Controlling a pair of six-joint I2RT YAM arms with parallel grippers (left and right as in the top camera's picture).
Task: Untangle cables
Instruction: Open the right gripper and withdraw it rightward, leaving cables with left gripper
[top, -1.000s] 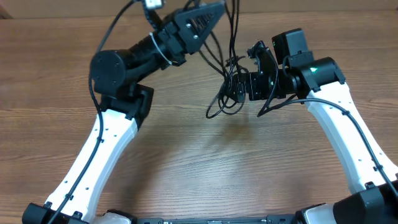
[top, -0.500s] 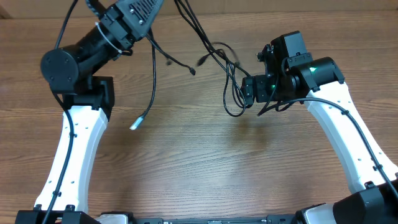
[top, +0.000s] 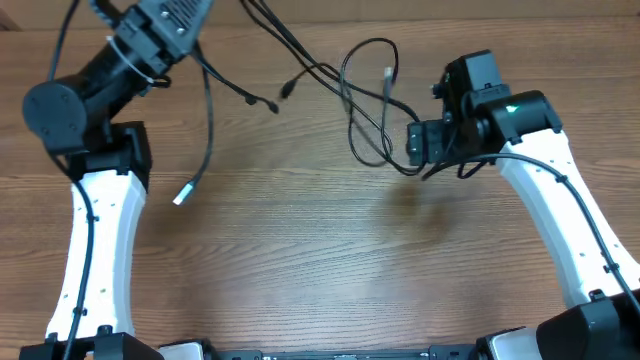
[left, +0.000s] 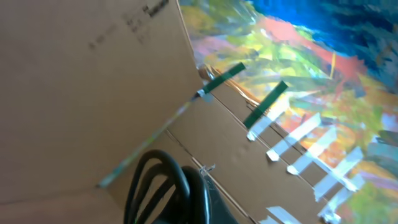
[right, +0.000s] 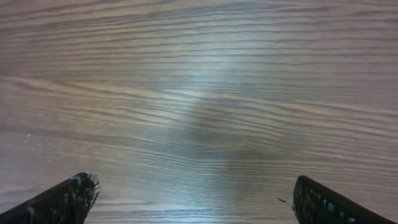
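Cables (top: 347, 95) strung in loose loops over the table (top: 300, 270), leading off the top edge by the raised left arm (top: 100, 75). Left gripper out of frame there, closed. Right gripper (right: 193, 194) spread wide and empty, with one loop caught around it.

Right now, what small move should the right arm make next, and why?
Probably close the open right gripper and draw it out of the loop of cables caught around it. Its wrist view shows only bare table between the fingers, so nothing is held yet.
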